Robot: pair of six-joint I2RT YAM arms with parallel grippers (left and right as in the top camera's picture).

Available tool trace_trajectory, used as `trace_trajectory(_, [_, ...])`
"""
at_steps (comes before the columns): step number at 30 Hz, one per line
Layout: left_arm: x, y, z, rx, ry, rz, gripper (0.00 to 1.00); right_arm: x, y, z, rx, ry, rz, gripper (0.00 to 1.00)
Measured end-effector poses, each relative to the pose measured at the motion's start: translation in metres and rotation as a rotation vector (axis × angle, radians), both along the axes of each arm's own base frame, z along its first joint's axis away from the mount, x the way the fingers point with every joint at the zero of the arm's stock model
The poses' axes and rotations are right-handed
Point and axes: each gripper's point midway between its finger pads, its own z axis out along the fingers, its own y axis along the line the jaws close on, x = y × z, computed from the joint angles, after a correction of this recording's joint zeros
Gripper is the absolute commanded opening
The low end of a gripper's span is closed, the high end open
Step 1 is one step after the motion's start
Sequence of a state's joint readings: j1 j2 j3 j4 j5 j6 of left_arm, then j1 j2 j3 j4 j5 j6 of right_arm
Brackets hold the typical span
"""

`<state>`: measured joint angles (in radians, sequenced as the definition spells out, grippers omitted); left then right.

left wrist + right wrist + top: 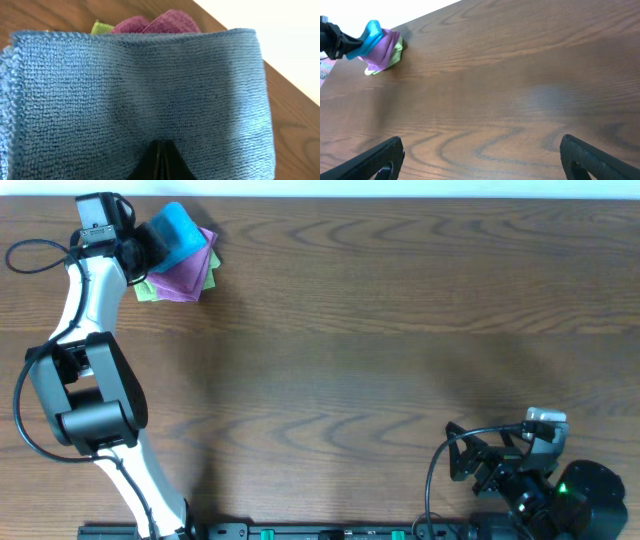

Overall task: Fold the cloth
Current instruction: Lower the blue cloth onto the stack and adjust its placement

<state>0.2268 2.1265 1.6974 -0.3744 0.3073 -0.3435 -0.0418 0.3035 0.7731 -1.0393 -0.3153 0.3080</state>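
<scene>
The sky-blue cloth (177, 230) lies folded on top of a purple cloth at the table's far left corner. It fills the left wrist view (140, 95) and shows small in the right wrist view (371, 31). My left gripper (150, 242) is at the cloth's left edge. Its black fingers (161, 146) are pressed together over the blue cloth. My right gripper (462, 460) is open and empty over bare wood (482, 155) near the front right. No white tag shows.
A purple cloth (188, 275) and a light green cloth (146, 290) lie under the blue one; both peek out in the left wrist view, purple (165, 22) and green (101, 26). The table's far edge (400, 198) runs just behind the pile.
</scene>
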Motion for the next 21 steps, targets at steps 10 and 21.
trace_trajectory(10, [-0.009, -0.008, 0.0, -0.016, 0.03, -0.044, 0.62, 0.0, 0.0, 0.0, 0.0, 0.0, 0.0, 0.99])
trace_trajectory(21, [-0.077, -0.026, 0.123, 0.103, -0.041, -0.172, 0.96, 0.0, 0.0, 0.0, 0.0, 0.0, 0.0, 0.99])
